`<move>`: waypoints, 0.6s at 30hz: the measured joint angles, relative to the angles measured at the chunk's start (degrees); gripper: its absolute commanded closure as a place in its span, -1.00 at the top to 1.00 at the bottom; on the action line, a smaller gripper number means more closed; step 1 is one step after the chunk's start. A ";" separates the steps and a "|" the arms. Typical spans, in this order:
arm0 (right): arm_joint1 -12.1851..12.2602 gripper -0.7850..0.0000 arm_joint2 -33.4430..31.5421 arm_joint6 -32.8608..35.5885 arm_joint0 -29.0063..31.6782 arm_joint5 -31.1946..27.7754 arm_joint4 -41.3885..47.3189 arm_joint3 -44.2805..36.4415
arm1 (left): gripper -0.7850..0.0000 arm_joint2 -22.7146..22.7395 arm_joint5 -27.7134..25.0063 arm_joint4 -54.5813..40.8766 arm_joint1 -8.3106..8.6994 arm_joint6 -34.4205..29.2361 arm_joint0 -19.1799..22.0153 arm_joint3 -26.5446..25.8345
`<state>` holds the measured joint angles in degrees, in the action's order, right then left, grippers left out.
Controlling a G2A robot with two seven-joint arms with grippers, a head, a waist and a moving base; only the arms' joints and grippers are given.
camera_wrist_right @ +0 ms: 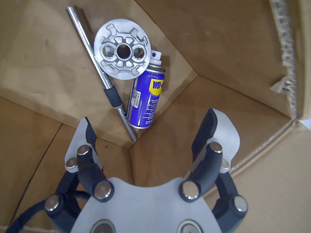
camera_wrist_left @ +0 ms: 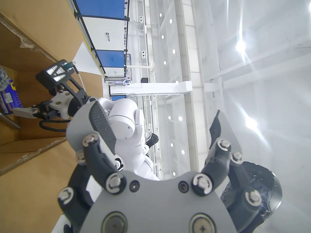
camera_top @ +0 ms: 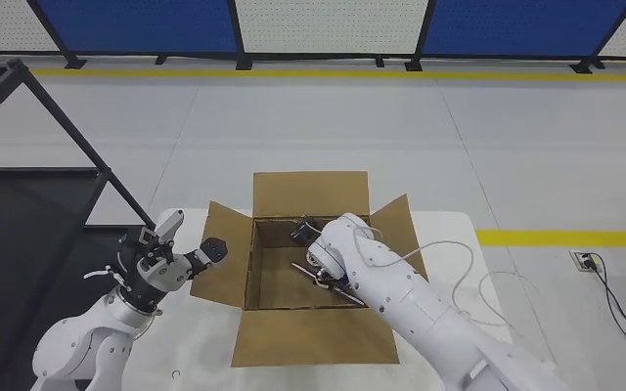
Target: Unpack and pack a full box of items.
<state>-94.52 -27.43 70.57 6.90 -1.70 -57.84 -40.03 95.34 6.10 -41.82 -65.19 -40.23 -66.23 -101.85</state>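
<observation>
An open cardboard box stands in the middle of the table with its flaps spread. Inside it, in one corner of the box, lie a blue spray can, a round metal disc that rests partly on the can, and a metal rod with a dark grip. My right gripper hangs open just above them, inside the box, touching nothing. My left gripper is open and empty outside the box, beside its left flap, tilted upward.
The left wrist view shows the right gripper low inside the box next to the can. A dark rack stands left of the table. The white table shows bare around the flaps.
</observation>
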 measured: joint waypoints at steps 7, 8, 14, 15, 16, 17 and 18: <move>-0.19 1.00 0.09 -0.07 -0.13 -0.08 0.05 0.49 | 1.00 -0.33 -0.11 0.09 0.10 1.29 0.04 0.07; -0.19 1.00 0.09 -0.07 -0.13 -0.08 0.05 0.49 | 1.00 -0.44 -0.13 0.16 0.11 1.45 0.09 0.08; -0.12 1.00 -0.51 -2.21 0.89 0.62 -0.26 1.35 | 1.00 -1.39 -0.12 0.75 0.17 2.25 0.68 0.15; -0.18 1.00 -0.66 -2.65 1.04 0.29 -0.36 1.79 | 1.00 -1.48 -0.11 0.86 0.19 2.33 0.76 0.14; -0.26 1.00 -0.73 -2.83 1.11 -0.12 -0.38 2.12 | 1.00 -1.53 -0.10 0.91 0.21 2.35 0.80 0.14; -0.36 1.00 -0.80 -2.99 1.12 -0.58 -0.37 2.47 | 1.00 -1.56 -0.09 0.92 0.23 2.35 0.83 0.14; -0.51 1.00 -0.91 -3.24 1.09 -1.10 -0.34 3.03 | 1.00 -1.58 -0.09 0.91 0.25 2.37 0.86 0.14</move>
<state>-95.03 -28.35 67.33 7.99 -2.79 -58.18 -37.00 93.76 6.02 -40.91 -64.94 -37.86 -65.37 -101.71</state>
